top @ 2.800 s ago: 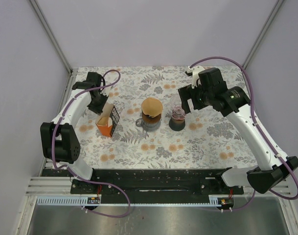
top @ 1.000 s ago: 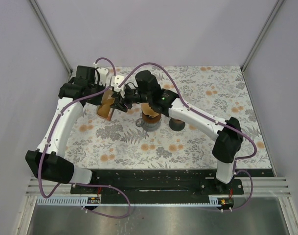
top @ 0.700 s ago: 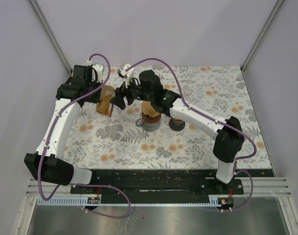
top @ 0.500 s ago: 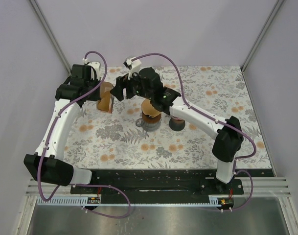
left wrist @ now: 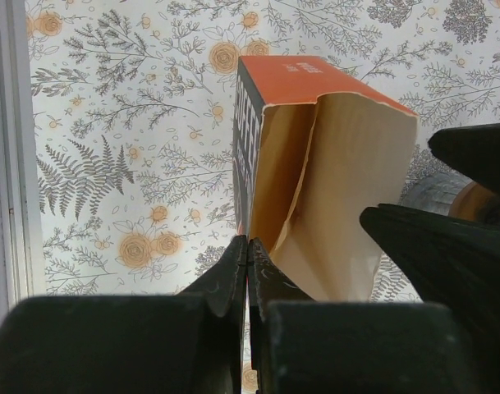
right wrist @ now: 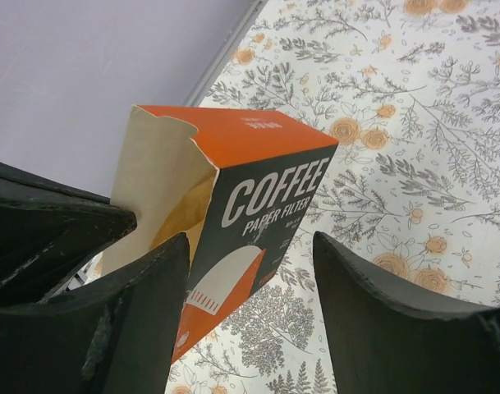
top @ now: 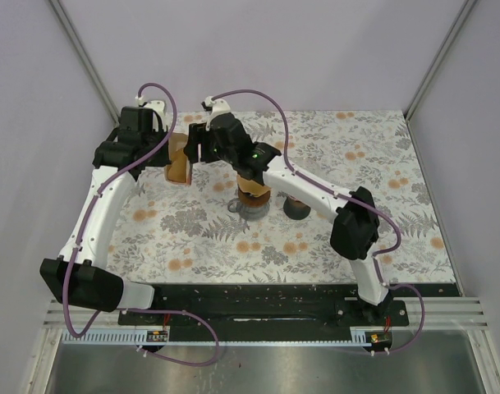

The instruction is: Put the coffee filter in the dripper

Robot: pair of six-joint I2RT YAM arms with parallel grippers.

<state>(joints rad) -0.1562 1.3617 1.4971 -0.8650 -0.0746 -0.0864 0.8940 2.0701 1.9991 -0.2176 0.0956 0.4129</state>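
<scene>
The table (top: 332, 238) fills the middle of the top view, and both arms bend toward its upper left. The left arm (top: 102, 197) climbs the left edge. The right arm (top: 315, 190) reaches diagonally up from the lower right, across the centre. Where they meet is the box (top: 179, 164), orange and black, tilted with its open end toward the right arm. The dripper (top: 251, 197) stands at the centre, well apart from the box.

The left claw (left wrist: 248, 250), at the bottom centre of its wrist view, is closed on the box's side wall near the mouth. The right claw (right wrist: 250, 287) is spread wide, and the lower corner of the box sits between its fingers (neither finger presses on it).

The filter (left wrist: 348, 189) is probably the tan sheet inside the box mouth, though it could be the box lining.

By my reading the task is at an early stage. The box is gripped and offered up, but no filter has come out. What remains is to pinch one sheet, draw it free, carry it to the centre and seat it in the dripper.

In the top view the right arm covers much of the dripper, so its cone cannot be checked. In the left wrist view the right fingers block the right edge of the box mouth.
</scene>
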